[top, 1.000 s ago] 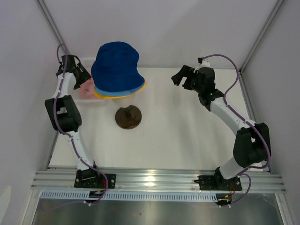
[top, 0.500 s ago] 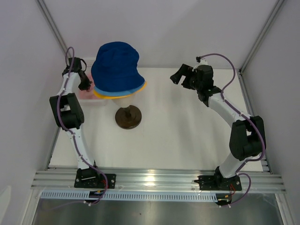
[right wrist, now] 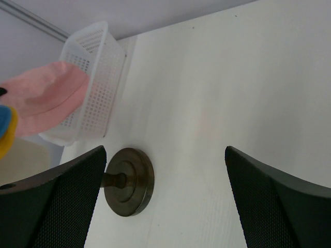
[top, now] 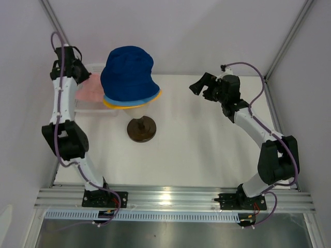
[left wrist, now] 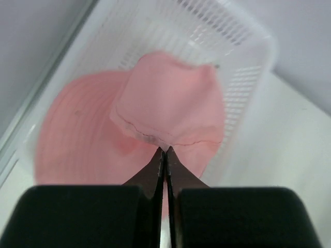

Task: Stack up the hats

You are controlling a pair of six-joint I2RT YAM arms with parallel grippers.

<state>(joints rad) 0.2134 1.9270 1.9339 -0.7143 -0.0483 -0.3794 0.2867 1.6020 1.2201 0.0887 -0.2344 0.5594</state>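
Table (top: pixel 207 139), L gripper (left wrist: pixel 164 150) up, pinching pink hat (left wrist: pixel 170 103)

No readable text, labels, brands or numbers anywhere in views.

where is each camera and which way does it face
top external: above, behind the arm bases, looking down on the table, left arm, right arm, the dark navy hat
left wrist: on that arm, looks down past the left gripper, shut on the pink hat over the basket
right wrist: on that arm, faces the dark brown base through the open right gripper
shared: all show pink hat and basket
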